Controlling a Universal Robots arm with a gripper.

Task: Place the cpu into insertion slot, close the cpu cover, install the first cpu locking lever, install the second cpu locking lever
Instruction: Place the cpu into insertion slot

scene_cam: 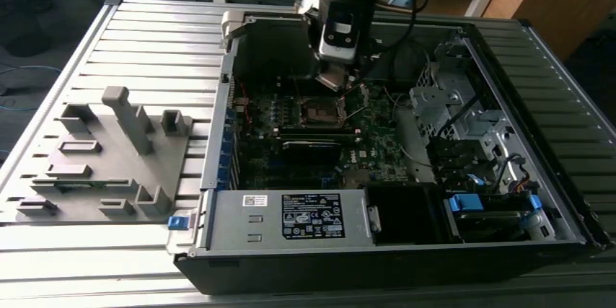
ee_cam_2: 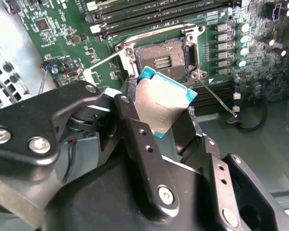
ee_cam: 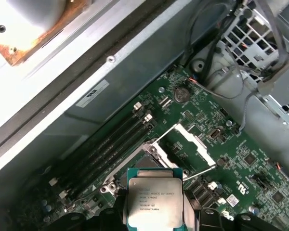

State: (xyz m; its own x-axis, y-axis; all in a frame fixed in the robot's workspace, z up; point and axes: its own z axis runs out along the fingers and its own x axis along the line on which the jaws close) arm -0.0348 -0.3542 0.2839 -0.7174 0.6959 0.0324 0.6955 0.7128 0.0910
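My gripper [scene_cam: 337, 71] hangs inside the open computer case, shut on the cpu [scene_cam: 331, 78]. Both wrist views show the silver-topped, teal-edged cpu [ee_cam_2: 161, 103] [ee_cam: 155, 202] clamped between the black fingers [ee_cam_2: 135, 120], tilted and a little above the motherboard. The insertion slot [ee_cam_2: 164, 60] [scene_cam: 318, 111] lies uncovered just beyond the chip, its dark recessed centre bare. The cpu cover [ee_cam: 195, 143] [ee_cam_2: 98, 70] stands swung up beside the slot. A thin locking lever [ee_cam_2: 216, 98] [ee_cam: 200, 171] sticks out loose from the socket corner.
Long black memory slots [ee_cam_2: 159, 19] [ee_cam: 111, 144] run beside the socket. The case holds a power supply [scene_cam: 288, 218] at the front and a metal drive cage [scene_cam: 452, 113] on the exterior view's right. A grey fixture [scene_cam: 106, 156] sits on the slatted table [scene_cam: 144, 41].
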